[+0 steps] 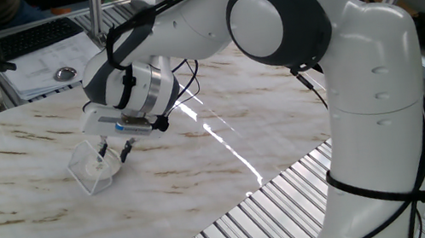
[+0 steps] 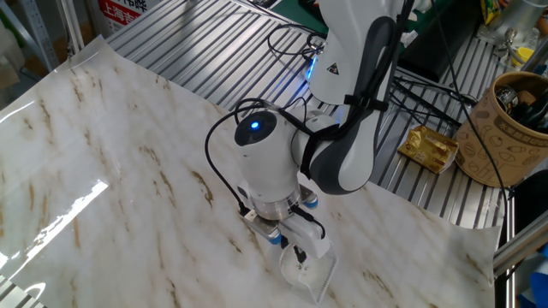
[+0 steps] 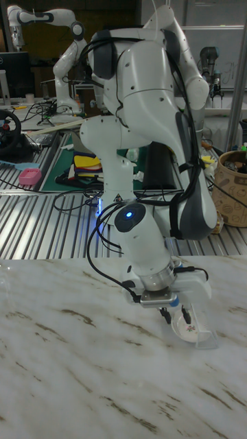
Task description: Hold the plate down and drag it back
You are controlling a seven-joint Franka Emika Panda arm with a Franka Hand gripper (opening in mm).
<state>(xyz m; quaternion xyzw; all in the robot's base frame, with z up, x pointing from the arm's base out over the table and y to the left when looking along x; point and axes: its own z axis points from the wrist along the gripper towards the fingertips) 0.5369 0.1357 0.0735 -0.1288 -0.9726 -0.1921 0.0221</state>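
Note:
The plate (image 1: 103, 165) is a small round white dish on the marble table top, sitting within a clear see-through box (image 1: 87, 173). My gripper (image 1: 113, 150) is directly over it, open, with its two dark fingers spread and pointing down. In the tall fixed view one fingertip (image 3: 185, 316) meets the plate (image 3: 193, 329) near its rim and the other fingertip (image 3: 165, 315) is just left of it. In the other fixed view the gripper (image 2: 294, 251) hides only part of the plate; the clear box (image 2: 317, 275) shows.
A shiny metal disc (image 1: 64, 73) and papers lie on the far bench. Slatted metal runs along the marble sheet's edge (image 1: 239, 227). A brown patterned cup (image 2: 512, 120) and a gold packet (image 2: 431, 147) sit to the right of the arm.

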